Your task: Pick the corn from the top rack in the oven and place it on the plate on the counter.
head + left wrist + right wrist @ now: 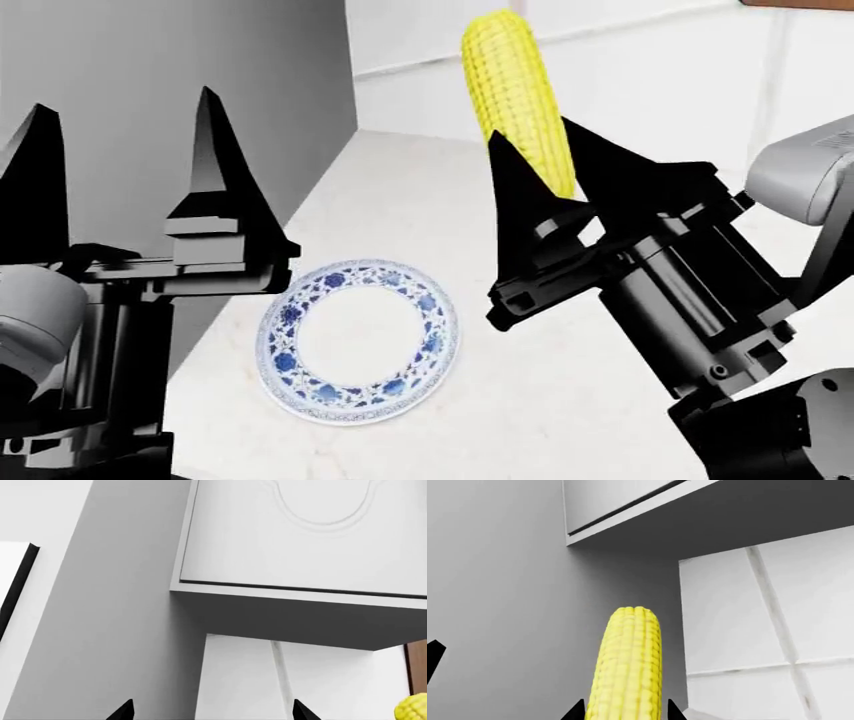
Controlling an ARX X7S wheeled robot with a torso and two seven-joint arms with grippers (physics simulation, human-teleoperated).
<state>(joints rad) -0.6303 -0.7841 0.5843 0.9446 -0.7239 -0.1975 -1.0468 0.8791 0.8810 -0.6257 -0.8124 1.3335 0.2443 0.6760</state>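
The counter (587,400) is the biggest thing here, a white stone top with faint grey marks. A tall grey wall (134,90) stands at its left side. White tiles (627,70) cover the wall at the back. In the left wrist view, a white cupboard (300,535) hangs high up above the tiles.

The right gripper (547,165) is above the counter, to the right of the plate. Its two black pointed fingers (514,215) squeeze the bottom end of the corn (514,95). The corn is bright yellow and stands almost straight up, leaning a little. It is up in the air and touches nothing but the fingers.

The left gripper (120,150) is at the left, near the grey wall. Its two black points are spread wide apart, and nothing is between them.

The plate (358,340) lies flat on the counter between the two grippers. It is round and white with blue flowers around the rim. Nothing is on it.
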